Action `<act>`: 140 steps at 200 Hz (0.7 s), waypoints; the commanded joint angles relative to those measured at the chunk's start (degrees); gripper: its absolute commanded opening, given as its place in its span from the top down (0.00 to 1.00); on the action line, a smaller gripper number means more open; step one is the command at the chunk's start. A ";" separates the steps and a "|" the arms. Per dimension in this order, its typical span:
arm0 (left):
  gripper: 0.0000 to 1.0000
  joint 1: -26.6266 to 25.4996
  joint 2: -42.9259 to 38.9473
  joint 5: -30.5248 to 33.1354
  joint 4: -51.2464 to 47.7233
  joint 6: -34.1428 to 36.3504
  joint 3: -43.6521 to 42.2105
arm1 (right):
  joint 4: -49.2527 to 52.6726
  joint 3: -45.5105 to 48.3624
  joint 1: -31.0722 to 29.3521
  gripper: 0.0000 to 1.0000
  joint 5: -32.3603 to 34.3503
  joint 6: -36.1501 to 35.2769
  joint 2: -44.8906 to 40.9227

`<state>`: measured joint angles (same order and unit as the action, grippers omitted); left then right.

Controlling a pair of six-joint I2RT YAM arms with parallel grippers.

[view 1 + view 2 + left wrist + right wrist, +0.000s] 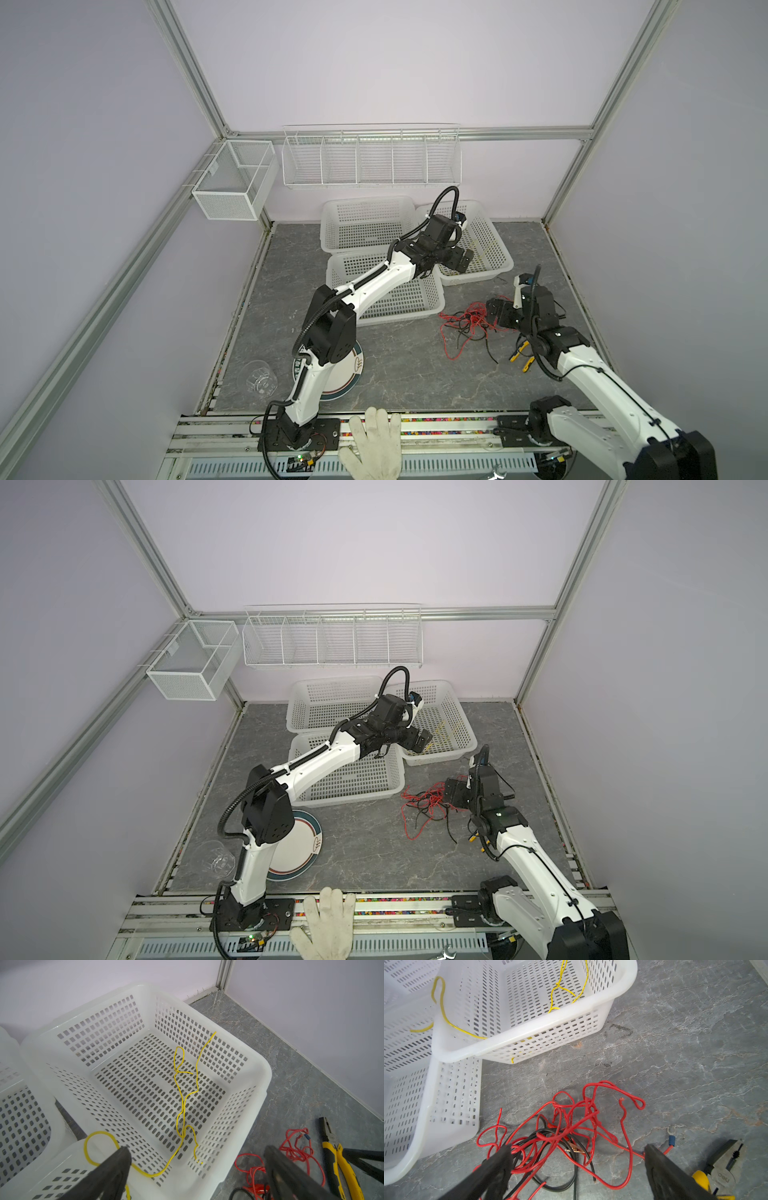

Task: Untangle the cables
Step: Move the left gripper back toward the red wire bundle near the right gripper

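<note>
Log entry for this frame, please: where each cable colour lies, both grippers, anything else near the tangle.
yellow cable: in the white basket, one loop draped over its rim
red and black cables: tangled together on the table
left gripper: open, above the basket, holding nothing
right gripper: open, above the tangle, holding nothing
nearby: yellow-handled pliers on the table
task state: red and black not yet separated
</note>
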<state>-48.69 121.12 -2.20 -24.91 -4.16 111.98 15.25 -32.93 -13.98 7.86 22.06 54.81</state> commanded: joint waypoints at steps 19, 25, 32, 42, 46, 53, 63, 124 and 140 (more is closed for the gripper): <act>0.01 0.21 -6.93 0.16 5.21 -1.32 -7.59 | 0.31 -3.04 -0.13 0.00 -2.50 -1.19 2.16; 0.01 0.25 -7.78 0.18 6.27 -1.47 -9.01 | 0.31 -3.34 -0.09 0.00 -3.05 -1.39 2.55; 0.01 0.25 -8.78 -0.06 7.49 -1.55 -10.68 | 0.40 -3.66 -0.05 0.00 -3.65 -1.69 3.04; 0.01 0.26 -10.51 -0.29 9.68 -1.80 -13.60 | 0.66 -4.13 -0.08 0.00 -4.20 -1.82 3.69; 0.01 0.21 -11.12 -0.33 10.78 -1.89 -14.77 | 0.74 -4.30 -0.08 0.00 -4.38 -1.86 4.00; 0.01 0.26 -12.53 -0.71 12.89 -1.86 -17.26 | 0.99 -4.54 -0.11 0.00 -4.49 -1.89 4.25; 0.01 0.26 -14.57 -1.21 16.13 -2.05 -20.90 | 1.35 -4.90 -0.21 0.00 -4.58 -1.90 4.51; 0.00 0.26 -26.26 -5.90 39.13 -3.50 -44.47 | 9.43 -7.46 -0.43 0.13 -2.44 -0.80 4.24; 0.00 0.21 -28.12 -7.94 44.51 -4.35 -49.18 | 10.82 -7.49 -0.96 0.18 -4.87 -0.52 2.94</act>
<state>-48.69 96.05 -6.20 6.81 -6.66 67.59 21.61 -39.33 -14.13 4.86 21.30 59.27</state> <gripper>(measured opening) 0.999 0.853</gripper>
